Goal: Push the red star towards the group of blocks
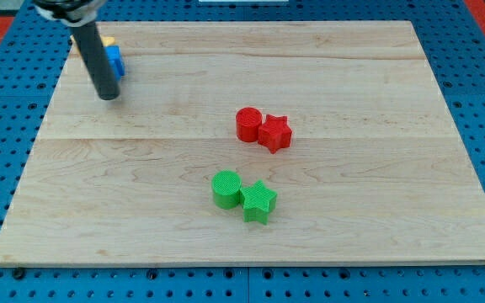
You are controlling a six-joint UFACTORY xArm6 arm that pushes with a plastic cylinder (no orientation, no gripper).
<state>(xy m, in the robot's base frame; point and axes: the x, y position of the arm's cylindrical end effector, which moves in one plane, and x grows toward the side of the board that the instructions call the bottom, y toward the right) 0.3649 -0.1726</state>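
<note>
Your tip (pixel 108 96) rests on the grained wooden desk (pixel 377 219), well apart from the ridged red star (pixel 275 133); no jaws show.

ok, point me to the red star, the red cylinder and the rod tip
red star (pixel 275 133): camera view, middle of its top face.
red cylinder (pixel 247 120): camera view, its round top, touching the star's left side.
my tip (pixel 108 96): camera view, rod's very end, upper left, far from both.

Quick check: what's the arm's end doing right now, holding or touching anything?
My tip: a bare rod with no jaws, holding nothing, just beside the blue block at the view's top left, far from the red star.
</note>
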